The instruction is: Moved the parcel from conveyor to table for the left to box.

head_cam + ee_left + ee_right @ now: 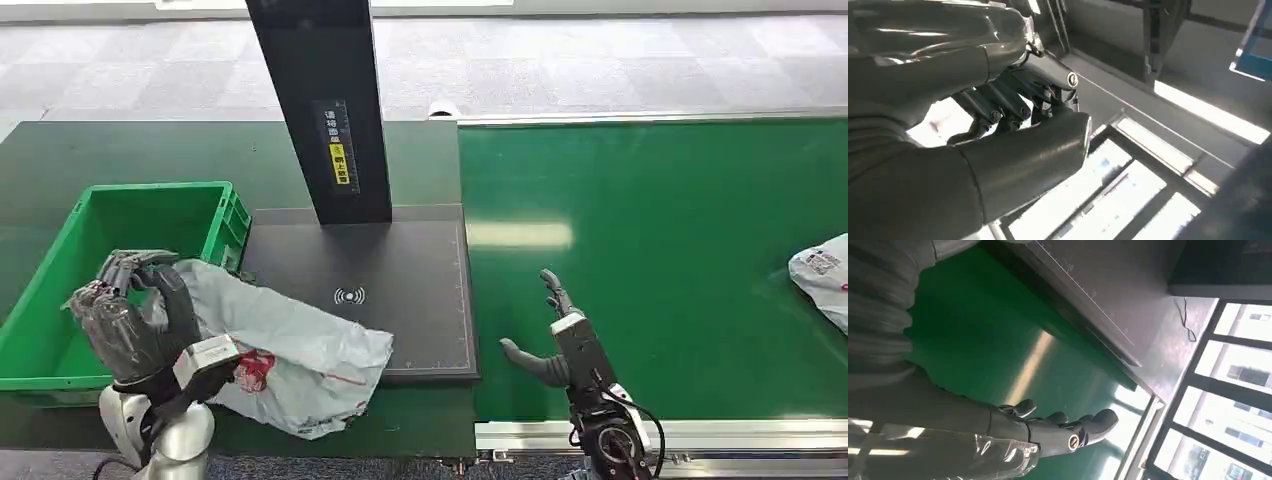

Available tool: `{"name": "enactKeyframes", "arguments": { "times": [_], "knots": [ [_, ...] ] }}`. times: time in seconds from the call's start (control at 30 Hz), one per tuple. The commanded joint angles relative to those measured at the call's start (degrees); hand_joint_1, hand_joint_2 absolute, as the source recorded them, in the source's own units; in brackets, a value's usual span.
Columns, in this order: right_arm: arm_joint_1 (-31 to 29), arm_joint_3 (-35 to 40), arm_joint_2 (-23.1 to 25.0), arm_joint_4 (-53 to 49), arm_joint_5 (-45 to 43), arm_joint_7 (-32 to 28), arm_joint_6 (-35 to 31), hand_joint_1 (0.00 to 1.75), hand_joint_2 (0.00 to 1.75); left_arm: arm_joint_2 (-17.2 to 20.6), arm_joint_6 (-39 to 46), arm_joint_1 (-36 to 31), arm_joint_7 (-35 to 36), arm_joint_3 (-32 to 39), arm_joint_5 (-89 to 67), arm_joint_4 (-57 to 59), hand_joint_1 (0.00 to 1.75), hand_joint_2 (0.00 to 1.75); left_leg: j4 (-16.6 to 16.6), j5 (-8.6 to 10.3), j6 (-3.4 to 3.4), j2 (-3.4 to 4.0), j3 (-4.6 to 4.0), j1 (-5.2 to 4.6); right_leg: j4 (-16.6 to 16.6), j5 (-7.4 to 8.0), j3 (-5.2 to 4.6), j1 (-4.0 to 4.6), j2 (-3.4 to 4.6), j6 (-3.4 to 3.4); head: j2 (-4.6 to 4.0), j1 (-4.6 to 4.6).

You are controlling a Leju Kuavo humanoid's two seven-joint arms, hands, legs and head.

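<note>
The left hand (135, 320) holds a grey parcel bag (290, 355) by the green crate (60, 300).

The left hand's fingers are curled tight on one end of the bag, lifting it at the crate's edge. The rest of the bag lies across the dark scanner pad (400, 290) and the table. The right hand (555, 340) hangs over the green conveyor belt (650, 260) with its fingers spread apart, holding nothing. Another parcel (825, 275) sits far along the belt.
</note>
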Motion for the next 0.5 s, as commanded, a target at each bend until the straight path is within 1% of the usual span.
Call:
{"name": "enactKeyframes", "arguments": {
  "times": [0.03,0.07,0.1,0.13,0.17,0.2,0.23,0.27,0.3,0.33,0.37,0.4,0.43,0.5],
  "knots": [
    [1.0,0.5,0.1,1.3,0.3,0.5,-0.7,0.0,1.75,0.5,0.0,-11.2,5.3,19.1,0.7,23.6,1.75,0.0,-0.2,0.04,0.01,0.06,0.18,-0.05,-0.1,0.02,0.11,-0.03,0.04,-0.08,0.0,-0.04],
    [0.9,0.5,0.0,1.4,0.5,0.7,-0.5,0.0,1.75,3.7,0.0,-12.4,15.1,17.8,-2.7,27.3,1.75,0.0,-0.2,0.1,0.03,-0.03,0.17,-0.06,-0.1,0.05,0.14,-0.04,-0.06,-0.1,0.0,0.0],
    [0.5,0.5,0.0,1.8,0.7,0.9,-0.3,0.0,1.75,7.4,0.0,-13.8,18.6,16.6,-0.7,30.9,1.75,0.0,-0.2,0.1,0.01,-0.09,0.22,-0.04,-0.1,0.03,0.2,-0.02,-0.11,-0.09,0.0,-0.04],
    [0.4,0.5,0.0,2.0,0.7,1.0,-0.2,0.0,1.75,9.4,0.0,-14.6,20.1,15.9,0.1,33.6,1.75,0.0,-0.3,0.13,0.02,-0.08,0.23,-0.07,-0.1,0.05,0.17,-0.04,-0.11,-0.11,0.0,-0.07],
    [0.1,0.6,0.0,2.2,0.9,1.2,0.1,0.0,1.75,10.5,0.0,-15.0,21.7,16.7,0.1,34.3,1.75,0.0,-0.2,0.09,0.01,-0.08,0.24,-0.06,-0.1,0.02,0.18,-0.04,-0.1,-0.08,0.0,0.0],
    [-0.2,0.7,0.1,2.5,1.0,1.2,0.2,0.0,1.75,11.6,0.0,-15.3,22.6,17.2,-0.5,35.2,1.75,0.0,-0.1,0.08,0.01,-0.03,0.2,-0.04,-0.1,0.02,0.16,-0.03,-0.05,-0.07,0.0,0.0],
    [-0.2,0.7,0.1,2.5,1.1,1.2,0.3,0.0,1.75,11.8,0.0,-15.4,22.7,17.3,-0.5,35.4,1.75,0.0,-0.2,0.14,0.0,0.02,0.17,-0.03,-0.1,0.08,0.12,-0.01,-0.01,-0.11,0.0,0.0],
    [-0.3,0.8,-0.1,2.6,1.1,1.3,0.4,0.0,1.75,13.1,0.0,-16.0,21.9,15.4,1.1,37.7,1.75,0.0,-0.1,0.07,-0.02,0.14,0.15,0.02,-0.1,0.07,0.07,0.04,0.11,-0.11,0.0,-0.02],
    [-0.2,0.6,-0.3,2.5,1.0,1.2,0.4,0.0,1.75,13.5,0.0,-16.2,22.2,14.7,1.7,37.9,1.75,0.0,-0.1,0.09,-0.01,0.14,0.16,0.02,-0.1,0.08,0.08,0.05,0.09,-0.15,0.0,-0.04],
    [0.2,0.7,-1.1,1.9,1.1,1.3,0.5,0.0,1.75,14.4,-10.3,-15.5,19.2,9.8,11.2,36.5,1.75,0.0,-0.1,0.11,-0.01,0.03,0.15,0.0,-0.1,0.04,0.1,0.02,-0.01,-0.11,0.0,0.0],
    [0.3,0.5,-1.6,1.7,1.0,1.2,0.8,0.0,1.75,14.8,-16.8,-14.6,16.2,5.7,19.2,34.1,0.44,0.0,-0.1,0.09,-0.01,-0.04,0.12,0.01,0.0,0.01,0.1,0.03,-0.07,-0.09,0.0,0.0],
    [-0.5,0.2,-2.5,1.9,0.2,0.8,1.6,0.0,1.75,15.6,-31.2,-11.9,13.2,2.9,31.6,28.4,0.0,0.0,-0.1,0.1,0.01,-0.08,0.08,0.03,-0.1,0.02,0.09,0.05,-0.12,-0.11,0.0,-0.02],
    [-1.0,0.0,-2.7,2.1,-0.1,0.7,2.2,0.0,1.75,15.3,-32.9,-9.8,11.2,1.5,37.5,23.9,0.0,0.0,0.0,0.08,0.02,-0.03,0.03,0.0,0.0,0.01,0.01,0.02,-0.07,-0.09,0.0,-0.02],
    [-1.6,-0.2,-2.7,2.5,-0.2,0.6,2.4,0.0,1.75,15.7,-32.5,-8.0,12.1,0.0,38.7,21.0,0.0,0.0,0.0,0.04,0.03,0.12,0.0,0.01,0.0,0.03,-0.05,0.04,0.07,-0.08,0.0,-0.04]
  ]
}}
